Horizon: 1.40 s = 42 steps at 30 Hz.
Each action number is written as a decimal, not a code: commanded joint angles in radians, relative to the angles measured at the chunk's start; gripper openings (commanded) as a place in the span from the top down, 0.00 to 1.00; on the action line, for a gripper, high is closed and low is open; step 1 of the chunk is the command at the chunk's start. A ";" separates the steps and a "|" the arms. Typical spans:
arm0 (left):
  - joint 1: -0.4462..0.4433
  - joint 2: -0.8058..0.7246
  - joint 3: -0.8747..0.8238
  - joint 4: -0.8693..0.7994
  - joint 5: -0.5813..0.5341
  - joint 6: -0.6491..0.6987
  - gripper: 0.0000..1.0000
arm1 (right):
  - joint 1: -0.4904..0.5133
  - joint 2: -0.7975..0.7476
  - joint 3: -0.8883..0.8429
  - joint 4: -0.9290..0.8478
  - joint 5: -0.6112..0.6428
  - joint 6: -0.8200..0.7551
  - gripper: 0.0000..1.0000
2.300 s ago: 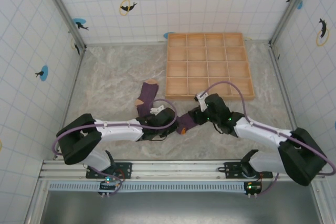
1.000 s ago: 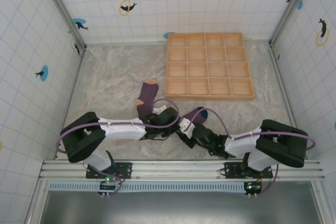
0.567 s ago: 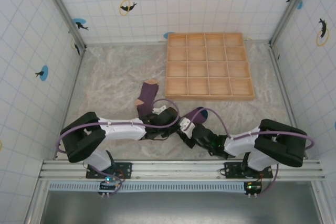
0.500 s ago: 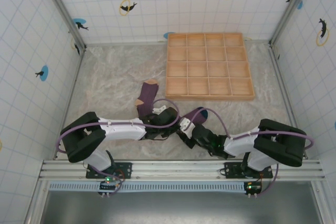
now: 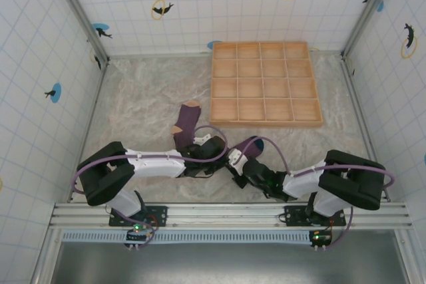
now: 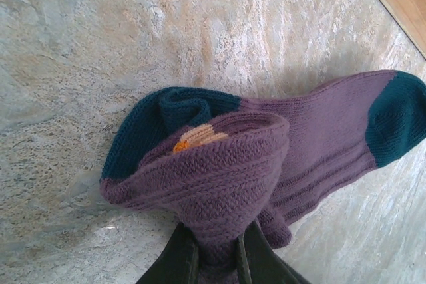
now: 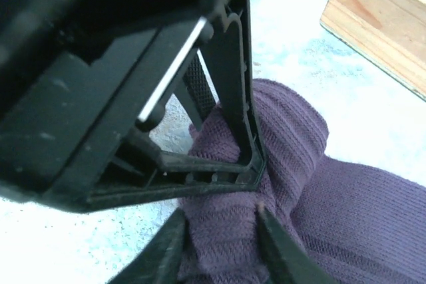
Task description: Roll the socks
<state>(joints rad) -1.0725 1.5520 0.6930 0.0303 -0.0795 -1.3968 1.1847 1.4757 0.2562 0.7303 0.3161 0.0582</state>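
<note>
Your socks [image 6: 226, 164] lie bunched on the tabletop [image 6: 80, 44] near its front edge, between the two arms. The purple ribbed fabric is folded over on itself, with teal patches at one end and along the fold, and a scrap of orange shows inside the fold. From above, you can see one purple length with a tan tip reaching away to the back left.

Your left end effector [image 6: 212, 257] is closed, pinching the purple fold between its dark fingers. Your right end effector [image 7: 219, 231] sits just beside it, its fingers [image 7: 274, 241] closing around a purple bunch, not yet gripping it. The wooden compartment tray [image 5: 266, 122] stands apart, behind and to the right.
</note>
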 commanded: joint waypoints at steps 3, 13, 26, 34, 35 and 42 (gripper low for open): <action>-0.007 0.012 0.008 -0.014 0.033 -0.034 1.00 | 0.004 0.029 0.014 -0.025 -0.010 0.030 0.87; -0.007 -0.037 0.023 -0.010 -0.013 -0.007 0.32 | -0.060 0.002 -0.042 -0.004 -0.147 0.189 1.00; -0.008 -0.119 -0.004 0.010 -0.111 0.041 0.26 | -0.254 -0.051 -0.170 0.078 -0.419 0.497 1.00; -0.007 -0.113 0.012 -0.002 -0.115 0.084 0.24 | -0.320 -0.024 -0.201 0.046 -0.481 0.626 1.00; -0.007 -0.111 0.015 -0.008 -0.114 0.086 0.24 | -0.322 -0.021 -0.200 0.033 -0.477 0.641 1.00; -0.008 -0.095 0.033 -0.033 -0.108 0.096 0.25 | -0.321 -0.041 -0.198 -0.107 -0.409 0.772 1.00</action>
<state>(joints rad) -1.0729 1.4490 0.6933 0.0296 -0.1734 -1.3228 0.8669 1.4189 0.0921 0.8906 -0.1375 0.7364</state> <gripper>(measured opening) 0.752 0.169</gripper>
